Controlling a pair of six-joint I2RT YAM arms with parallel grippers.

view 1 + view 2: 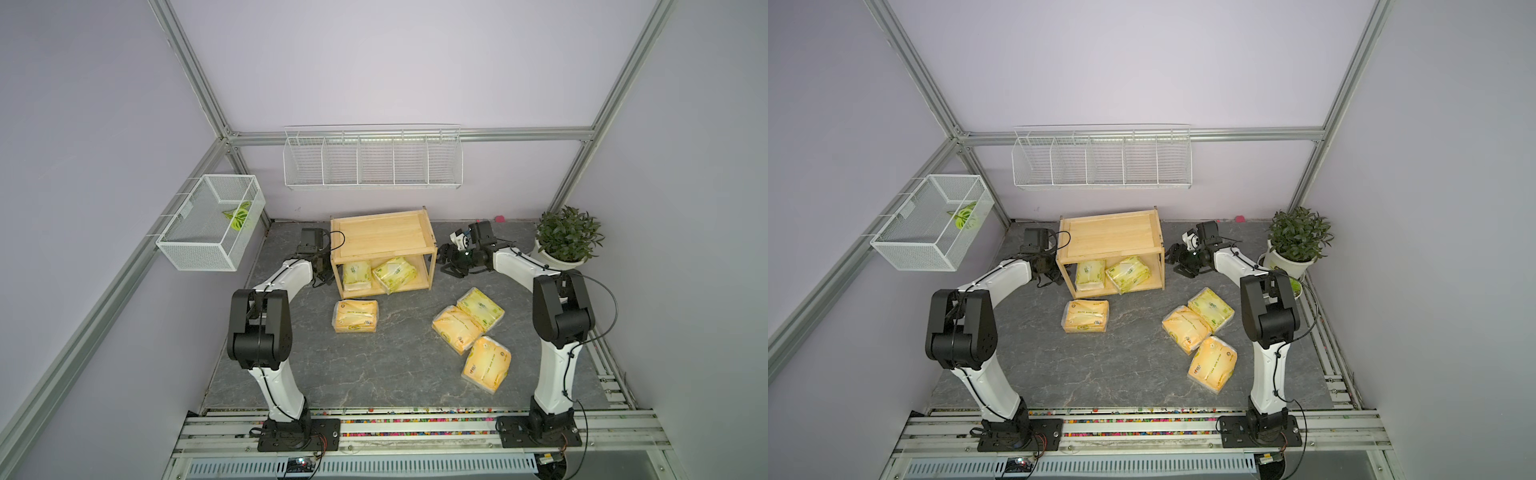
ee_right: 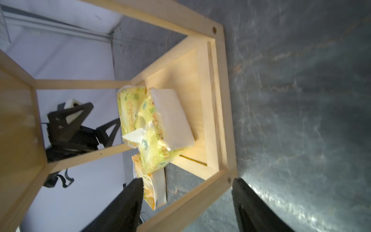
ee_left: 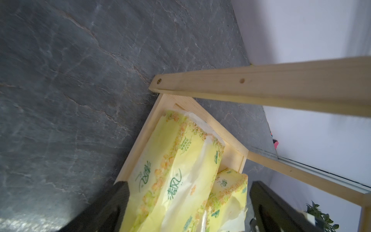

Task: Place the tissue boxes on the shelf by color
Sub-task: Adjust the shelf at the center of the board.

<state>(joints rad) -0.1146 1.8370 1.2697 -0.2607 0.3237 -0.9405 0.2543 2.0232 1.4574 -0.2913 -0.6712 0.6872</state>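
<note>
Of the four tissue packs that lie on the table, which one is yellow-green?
The yellow-green pack at the back of the group of three near the right arm; the other three are orange-yellow.

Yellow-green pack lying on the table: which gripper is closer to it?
Right. The right gripper hangs just beyond the yellow-green pack, at the right end of the shelf; the left gripper is across at its left end.

I list: grey desk (image 1: 374, 365) carrying wooden shelf (image 1: 380, 232), potted plant (image 1: 567, 237), three orange tissue boxes (image 1: 355, 316) (image 1: 456, 328) (image 1: 486, 365), one green tissue box (image 1: 481, 308); shelf's lower tier, two green tissue boxes (image 1: 357, 274) (image 1: 395, 273).
</note>
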